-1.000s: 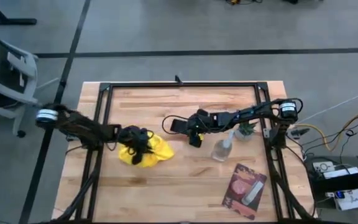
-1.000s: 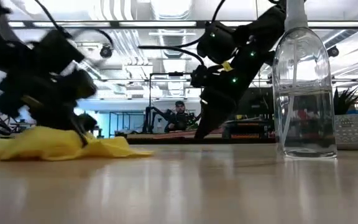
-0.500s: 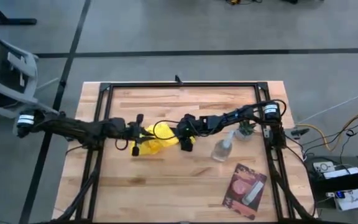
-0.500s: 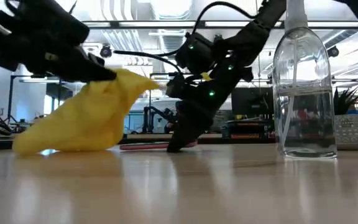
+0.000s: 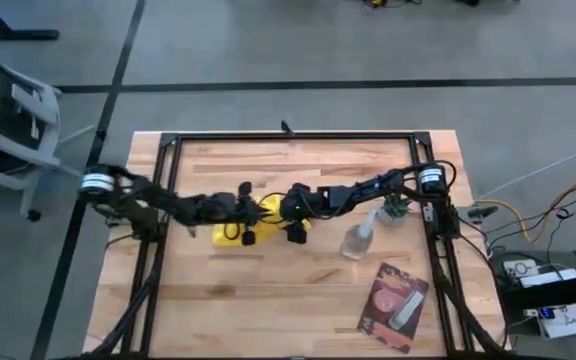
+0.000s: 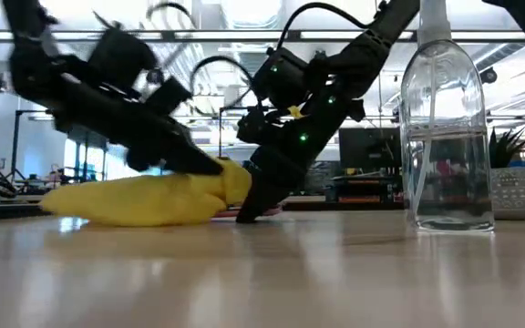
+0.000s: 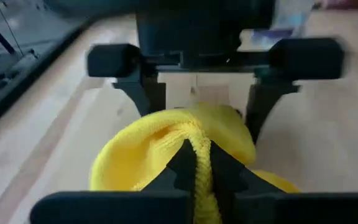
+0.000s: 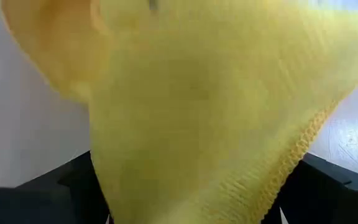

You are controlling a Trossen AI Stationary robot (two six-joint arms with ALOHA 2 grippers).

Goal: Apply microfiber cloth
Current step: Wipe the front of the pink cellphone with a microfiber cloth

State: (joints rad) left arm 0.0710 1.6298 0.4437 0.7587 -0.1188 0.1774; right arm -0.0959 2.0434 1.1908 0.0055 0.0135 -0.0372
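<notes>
This is a robotics lab or workshop set in an open, office-like hall. The high view shows a pale butcher-block wooden table (image 5: 298, 300) fitted with a black metal frame (image 5: 288, 139), standing on a grey concrete floor (image 5: 298, 45) crossed by dark seam lines. At the right edge of the frame, loose yellow and black cables (image 5: 528, 222) run to electronics boxes (image 5: 558, 290); at the upper left stands a grey office chair (image 5: 13, 120). The low view looks into a long room with bright ceiling light strips (image 6: 244, 35), exposed ducts and further workstations in the background.
</notes>
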